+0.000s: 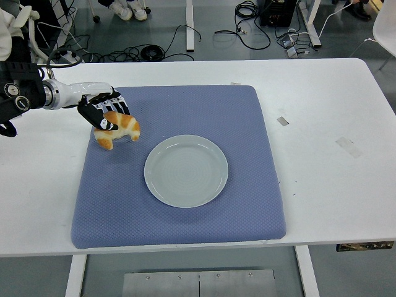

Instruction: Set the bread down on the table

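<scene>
Golden-brown and crusty, one bread [117, 129], shaped like a croissant, is seen at the left side of a blue mat [185, 210] spread on the white table [328, 185]. It is gripped by the left hand [102, 111], whose dark fingers [104, 121] are curled over its upper left part; whether its underside rests on the mat or is held just above it cannot be told from this view. The right hand is not seen at all.

By the look of it, the bread can be judged light and soft, with a flaky crust that would be crushed or shed by a hard squeeze. A gentle hold across the thick middle of the curve is likely to be safest, since the thin tips could be snapped off. Slipping is not much to be feared, as the crust appears dry and rough.

Counted: one bread, one mat and one pale round plate [185, 171], which is set near the mat's middle, empty, apart from the bread and to its right. A few small tape marks [348, 146] are scattered on the bare tabletop to the right.
</scene>
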`<state>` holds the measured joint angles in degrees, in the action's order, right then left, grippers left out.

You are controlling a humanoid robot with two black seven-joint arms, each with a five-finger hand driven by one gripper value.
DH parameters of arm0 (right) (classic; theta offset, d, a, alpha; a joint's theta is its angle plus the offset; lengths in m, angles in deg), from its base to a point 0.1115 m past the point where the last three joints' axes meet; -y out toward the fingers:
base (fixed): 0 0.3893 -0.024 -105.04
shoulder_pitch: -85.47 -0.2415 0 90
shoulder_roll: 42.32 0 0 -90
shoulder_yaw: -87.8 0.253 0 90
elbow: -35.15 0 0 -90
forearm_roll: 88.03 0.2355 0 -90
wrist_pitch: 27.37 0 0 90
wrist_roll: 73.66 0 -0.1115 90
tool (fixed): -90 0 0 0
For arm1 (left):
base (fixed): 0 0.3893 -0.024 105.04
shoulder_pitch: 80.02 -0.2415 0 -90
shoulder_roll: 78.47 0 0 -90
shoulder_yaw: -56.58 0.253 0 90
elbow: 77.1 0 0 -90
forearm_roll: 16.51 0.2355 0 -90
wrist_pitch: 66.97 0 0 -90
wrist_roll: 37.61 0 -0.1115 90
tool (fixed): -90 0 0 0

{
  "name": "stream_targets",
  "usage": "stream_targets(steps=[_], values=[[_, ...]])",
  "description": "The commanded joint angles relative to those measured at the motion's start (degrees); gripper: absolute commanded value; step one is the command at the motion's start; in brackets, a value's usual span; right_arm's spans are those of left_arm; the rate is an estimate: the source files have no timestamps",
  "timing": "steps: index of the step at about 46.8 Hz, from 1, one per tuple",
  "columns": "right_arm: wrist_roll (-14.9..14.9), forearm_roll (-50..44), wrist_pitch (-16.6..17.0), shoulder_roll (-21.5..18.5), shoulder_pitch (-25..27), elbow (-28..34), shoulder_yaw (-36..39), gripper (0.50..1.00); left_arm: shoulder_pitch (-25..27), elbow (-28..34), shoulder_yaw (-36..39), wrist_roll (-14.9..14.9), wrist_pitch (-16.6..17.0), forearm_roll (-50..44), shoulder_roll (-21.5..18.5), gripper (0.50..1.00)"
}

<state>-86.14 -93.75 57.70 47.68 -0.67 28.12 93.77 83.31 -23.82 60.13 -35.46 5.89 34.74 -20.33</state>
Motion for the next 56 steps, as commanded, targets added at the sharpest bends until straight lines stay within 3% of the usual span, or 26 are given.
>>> stream_targets(steps=[1, 43, 44, 46, 49, 56], values=[[0.0, 0.0, 0.0, 0.0, 0.0, 0.0, 0.0, 1.0, -0.5, -1.0, 0.1, 0.3, 0.0, 0.1, 0.5, 0.5], [0.0, 0.0, 0.0, 0.0, 0.0, 0.0, 0.0, 1.0, -2.3, -4.2, -2.0, 0.7, 0.4, -0.6, 4.3, 0.5], [0.0, 0.0, 0.0, 0.0, 0.0, 0.0, 0.0, 1.0, -2.3, -4.2, -2.0, 0.7, 0.4, -0.7, 4.3, 0.525], [0.0, 0.0, 0.0, 0.0, 0.0, 0.0, 0.0, 1.0, -2.2, -4.2, -2.0, 0.7, 0.4, -0.8, 4.3, 0.637], [0.0, 0.0, 0.0, 0.0, 0.0, 0.0, 0.0, 1.0, -2.3, -4.2, -2.3, 0.7, 0.4, -0.9, 4.3, 0.747], [0.0, 0.0, 0.0, 0.0, 0.0, 0.0, 0.0, 1.0, -2.4, -4.2, -2.7, 0.6, 0.4, -2.8, 4.3, 0.87]])
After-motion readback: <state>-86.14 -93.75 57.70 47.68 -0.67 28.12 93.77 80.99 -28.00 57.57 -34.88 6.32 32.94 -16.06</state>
